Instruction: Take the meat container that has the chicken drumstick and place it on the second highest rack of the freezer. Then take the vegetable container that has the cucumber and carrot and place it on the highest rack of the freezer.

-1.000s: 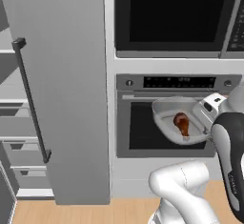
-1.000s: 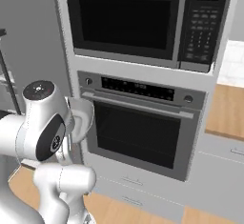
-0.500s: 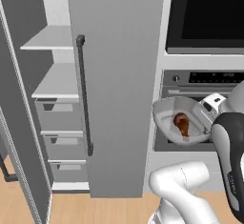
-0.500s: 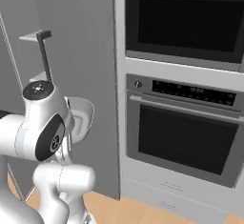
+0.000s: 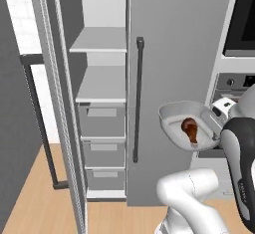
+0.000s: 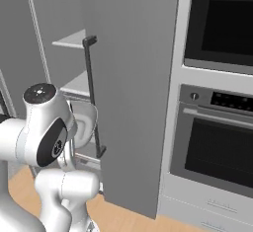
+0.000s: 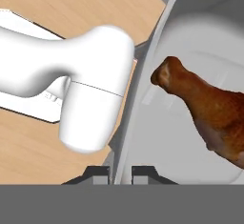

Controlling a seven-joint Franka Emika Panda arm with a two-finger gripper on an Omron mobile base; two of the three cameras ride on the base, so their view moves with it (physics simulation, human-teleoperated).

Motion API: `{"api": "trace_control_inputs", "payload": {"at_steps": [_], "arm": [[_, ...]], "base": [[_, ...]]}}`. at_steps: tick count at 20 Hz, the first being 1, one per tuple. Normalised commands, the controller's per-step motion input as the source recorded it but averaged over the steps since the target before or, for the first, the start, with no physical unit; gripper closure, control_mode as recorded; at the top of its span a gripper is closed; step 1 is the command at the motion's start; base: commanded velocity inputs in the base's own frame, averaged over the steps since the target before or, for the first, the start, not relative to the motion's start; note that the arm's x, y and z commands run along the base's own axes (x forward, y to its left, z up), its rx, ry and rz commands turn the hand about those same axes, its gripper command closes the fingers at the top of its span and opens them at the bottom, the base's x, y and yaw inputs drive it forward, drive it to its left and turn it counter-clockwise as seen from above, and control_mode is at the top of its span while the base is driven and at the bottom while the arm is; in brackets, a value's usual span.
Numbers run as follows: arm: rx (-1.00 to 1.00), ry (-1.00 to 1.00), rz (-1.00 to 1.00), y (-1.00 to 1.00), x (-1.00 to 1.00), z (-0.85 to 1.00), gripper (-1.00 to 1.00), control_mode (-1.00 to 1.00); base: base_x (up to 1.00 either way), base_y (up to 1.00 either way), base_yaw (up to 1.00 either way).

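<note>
Here, the meat container (image 5: 175, 116) hangs in the air just right of the open freezer (image 5: 102, 86), level with its drawers.
The jaws pinch the container's rim; the chicken drumstick (image 5: 190, 129) lies inside it; the dark handle (image 5: 138, 98) of the closed door beside the freezer stands just left of it.

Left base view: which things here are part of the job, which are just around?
Job:
- meat container, rim clamped in the shut hand
- chicken drumstick lying inside it
- freezer, door open, racks showing

Just around:
- wall oven
- microwave above the oven
- wood floor
</note>
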Motion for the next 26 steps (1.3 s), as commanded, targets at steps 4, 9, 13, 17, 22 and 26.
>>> {"api": "trace_control_inputs", "payload": {"at_steps": [4,9,13,17,22,26], "arm": [[0.0,0.0,0.0,0.0,0.0,0.0,1.0,1.0],[0.0,0.0,0.0,0.0,0.0,0.0,1.0,1.0],[0.0,0.0,0.0,0.0,0.0,0.0,1.0,1.0],[0.0,0.0,0.0,0.0,0.0,0.0,1.0,1.0],[0.0,0.0,0.0,0.0,0.0,0.0,1.0,1.0],[0.0,0.0,0.0,0.0,0.0,0.0,1.0,1.0]], "base": [[0.0,0.66,-0.03],[0.24,0.26,-0.06],[0.54,0.0,0.0],[0.5,0.14,0.0],[0.24,0.26,0.0],[0.42,0.29,0.0]]}}
